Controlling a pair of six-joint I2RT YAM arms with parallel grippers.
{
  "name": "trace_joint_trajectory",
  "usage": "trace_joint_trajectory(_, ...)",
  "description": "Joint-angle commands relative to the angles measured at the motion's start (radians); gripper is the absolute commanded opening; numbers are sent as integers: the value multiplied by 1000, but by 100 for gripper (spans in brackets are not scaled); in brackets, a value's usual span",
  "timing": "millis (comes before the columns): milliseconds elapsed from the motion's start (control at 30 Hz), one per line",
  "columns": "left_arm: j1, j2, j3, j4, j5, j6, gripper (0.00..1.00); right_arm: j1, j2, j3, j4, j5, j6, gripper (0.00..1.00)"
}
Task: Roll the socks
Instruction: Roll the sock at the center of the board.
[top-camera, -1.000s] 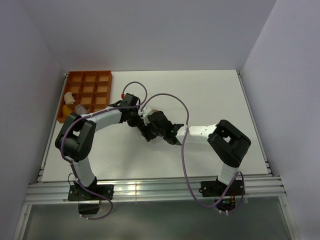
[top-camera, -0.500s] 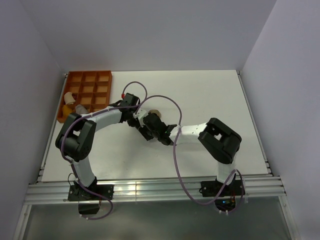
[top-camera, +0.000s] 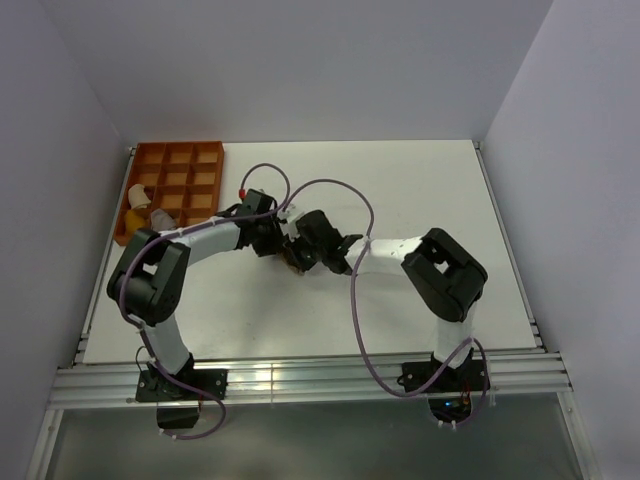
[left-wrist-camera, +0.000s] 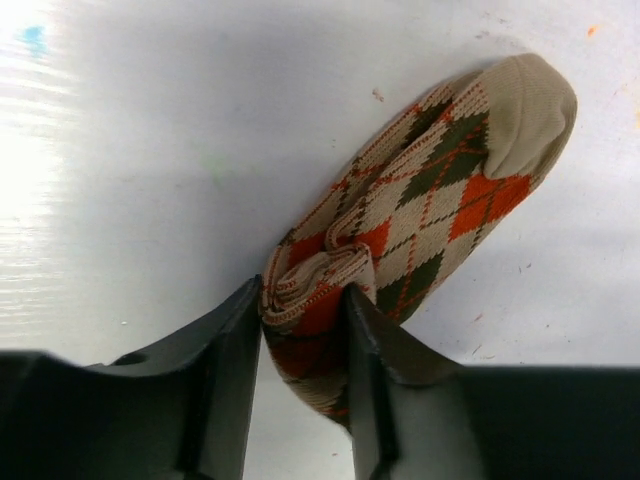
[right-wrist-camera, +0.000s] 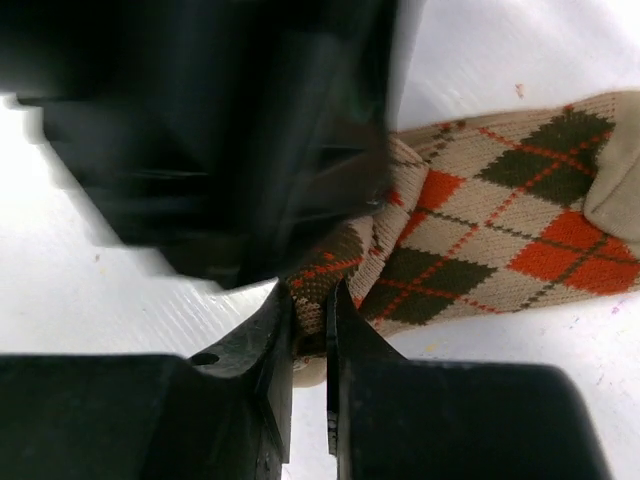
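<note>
Sock (left-wrist-camera: 420, 190) in L end effector (left-wrist-camera: 303, 300), R end effector (right-wrist-camera: 310, 296) newly tight on it

The bench (top-camera: 420, 200) fills the middle of the top view. A tray (top-camera: 178, 170) sits on its upper left corner, with small things (top-camera: 145, 212) at the tray's lower left edge. The sock (left-wrist-camera: 420, 200) lies on the bench near the centre, to the right of the tray and well apart from it. In the left wrist view its rolled end sits at lower centre between the left fingers (left-wrist-camera: 225, 340), touching both, and its toe points to the upper right. The right fingers (right-wrist-camera: 265, 340) pinch the sock's edge, just beside the left ones.
</note>
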Motion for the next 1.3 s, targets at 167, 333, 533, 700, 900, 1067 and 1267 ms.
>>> trace_joint_trajectory(167, 92, -242, -223, 140, -22, -90, 71, -150, 91, 75, -108, -359, 169, 0)
trace_joint_trajectory(333, 121, -379, -336, 258, -24, -133, 76, -219, 166, 105, -105, -575, 279, 0)
trace_joint_trajectory(533, 123, -437, -470, 429, 27, -168, 75, -260, 251, 187, -132, -708, 388, 0)
trace_joint_trajectory(700, 121, -402, -534, 534, 73, -211, 74, -286, 295, 176, -101, -745, 487, 0)
trace_joint_trajectory(900, 111, -307, -551, 651, 102, -262, 72, -300, 332, 167, -92, -754, 537, 0)
trace_joint_trajectory(1067, 88, -244, -522, 702, 79, -271, 72, -313, 360, 156, -74, -766, 568, 0)
trace_joint_trajectory(1267, 80, -181, -498, 717, 79, -276, 71, -323, 378, 179, -94, -774, 566, 0)
